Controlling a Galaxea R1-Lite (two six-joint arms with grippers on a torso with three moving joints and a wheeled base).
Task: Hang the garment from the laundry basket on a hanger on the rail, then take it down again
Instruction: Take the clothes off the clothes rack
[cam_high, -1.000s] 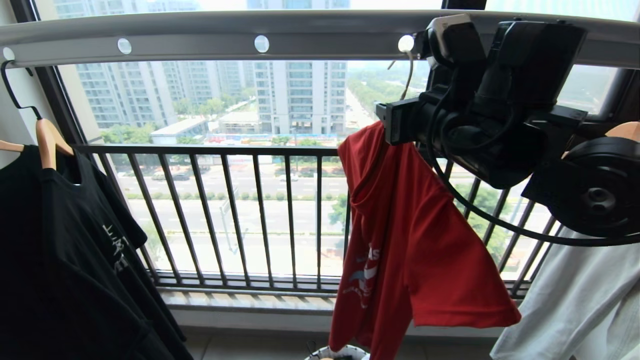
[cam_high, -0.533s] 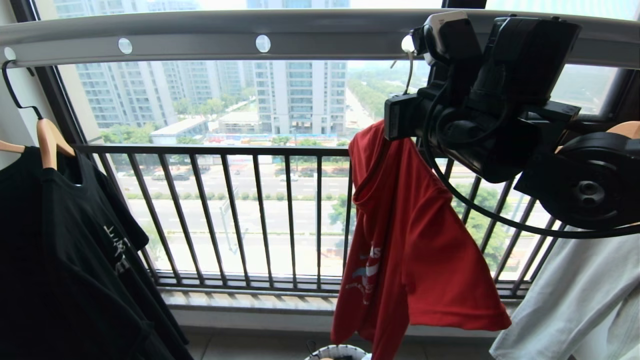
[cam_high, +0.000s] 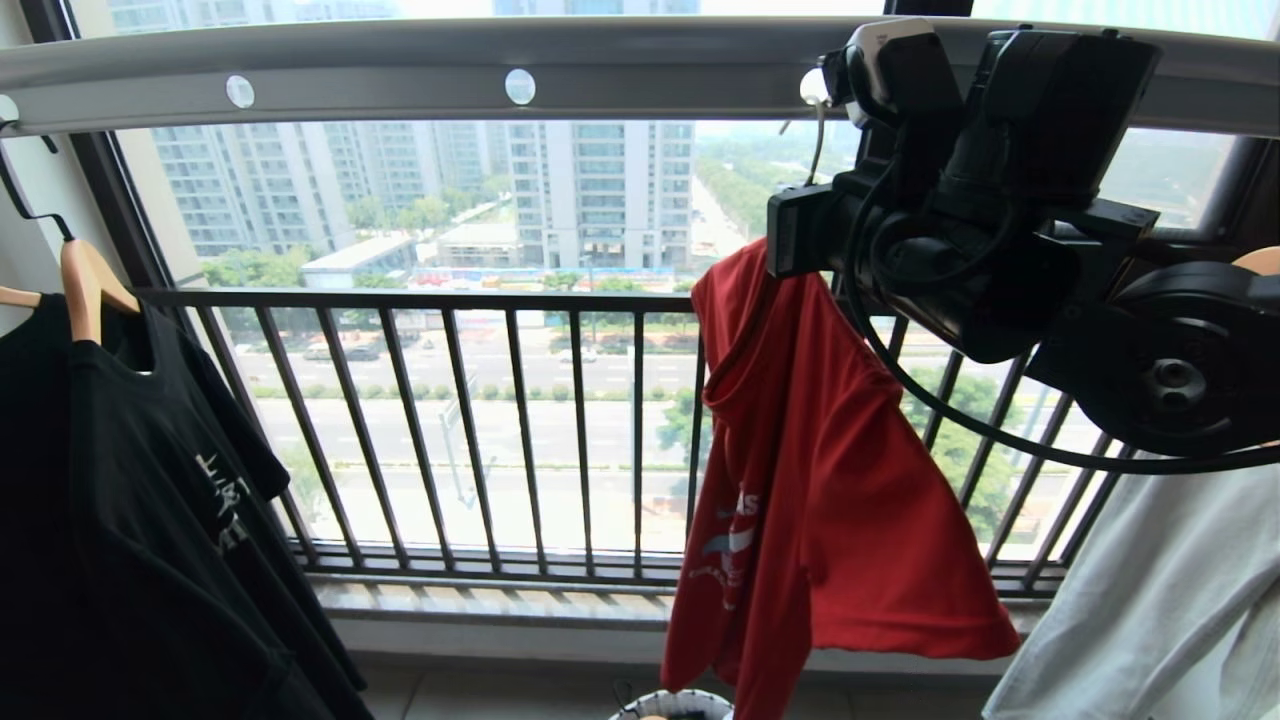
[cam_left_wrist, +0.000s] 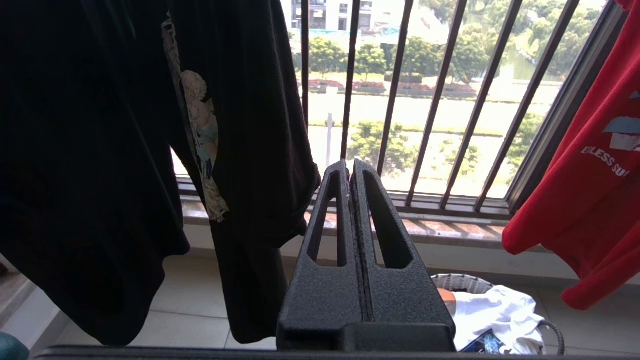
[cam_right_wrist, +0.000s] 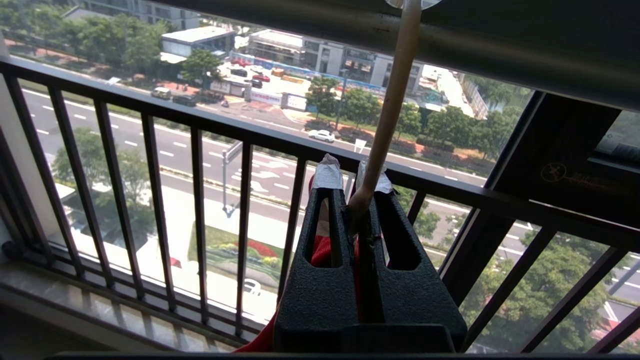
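High-rise home balcony used for drying laundry; grey rail (cam_high: 400, 75) with round holes overhead, clothes hung from it: black printed T-shirt (cam_high: 150, 520) on wooden hanger (cam_high: 85, 285), red garment (cam_high: 820, 500), pale garment (cam_high: 1160, 620); black barred window railing (cam_high: 450, 420) over tiled floor (cam_left_wrist: 190, 305); laundry basket (cam_left_wrist: 462, 283) below; apartment towers (cam_high: 600, 190), road (cam_right_wrist: 150, 145), trees outside, far below.

Black arm (cam_high: 1010, 200), looping cable; textured slotted pincer (cam_right_wrist: 355, 172) fingers, white-taped tips.
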